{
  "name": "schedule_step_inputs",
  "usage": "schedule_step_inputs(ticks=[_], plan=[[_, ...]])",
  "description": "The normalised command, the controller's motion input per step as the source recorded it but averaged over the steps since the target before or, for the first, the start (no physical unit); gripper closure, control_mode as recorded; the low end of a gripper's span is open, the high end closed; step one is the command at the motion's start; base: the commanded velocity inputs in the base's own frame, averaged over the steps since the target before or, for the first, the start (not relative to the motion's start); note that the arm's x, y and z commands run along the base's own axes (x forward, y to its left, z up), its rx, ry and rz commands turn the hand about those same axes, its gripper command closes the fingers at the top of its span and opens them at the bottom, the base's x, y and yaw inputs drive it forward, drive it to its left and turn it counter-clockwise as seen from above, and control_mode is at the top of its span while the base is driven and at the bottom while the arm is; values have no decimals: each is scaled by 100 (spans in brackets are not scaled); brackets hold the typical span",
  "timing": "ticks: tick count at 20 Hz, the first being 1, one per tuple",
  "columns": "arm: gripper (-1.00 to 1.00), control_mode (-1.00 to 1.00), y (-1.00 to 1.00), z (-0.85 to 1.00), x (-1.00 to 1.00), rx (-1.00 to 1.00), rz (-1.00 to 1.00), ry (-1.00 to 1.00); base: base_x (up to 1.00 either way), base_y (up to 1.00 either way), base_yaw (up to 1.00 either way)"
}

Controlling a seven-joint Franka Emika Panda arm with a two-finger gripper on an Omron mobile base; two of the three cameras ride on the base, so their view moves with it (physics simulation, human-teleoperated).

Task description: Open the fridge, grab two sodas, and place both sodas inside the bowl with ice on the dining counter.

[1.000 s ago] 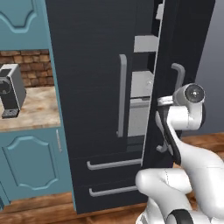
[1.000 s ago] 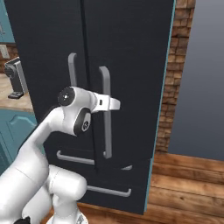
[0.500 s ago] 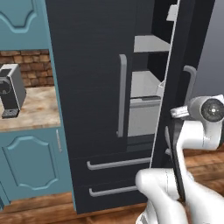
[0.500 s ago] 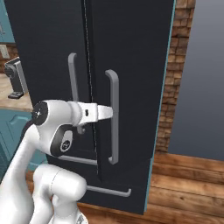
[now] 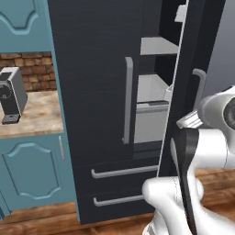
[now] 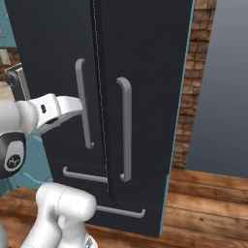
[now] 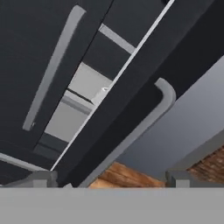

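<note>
The black two-door fridge stands right in front of me, left door shut and right door swung partly out. Through the gap I see grey shelves and a pale bin. My gripper is open, its fingertips far apart, well back from the right door's grey bar handle and not touching it. That handle shows in the right base view, with my white hand to its left. Sodas, bowl and dining counter are out of view.
A grey coffee machine sits on a stone counter over teal cabinets left of the fridge. A brick wall and a grey wall flank its right side. Two drawer handles run below the doors. The floor is wood.
The gripper has opened and let go of the right door's handle. The door has swung further out and shows more of the shelves. My hand has drawn back from the fridge.
</note>
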Motion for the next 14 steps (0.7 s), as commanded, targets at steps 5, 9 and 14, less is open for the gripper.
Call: schedule_step_inputs(ticks=[5, 9, 14], plan=[[-100, -100, 82, 39, -6, -15, 22, 6, 0, 0, 0], [-100, -100, 42, 33, 83, -2, 20, 13, 0, 0, 0], [-100, -100, 1, 18, 99, -4, 8, 13, 0, 0, 0]])
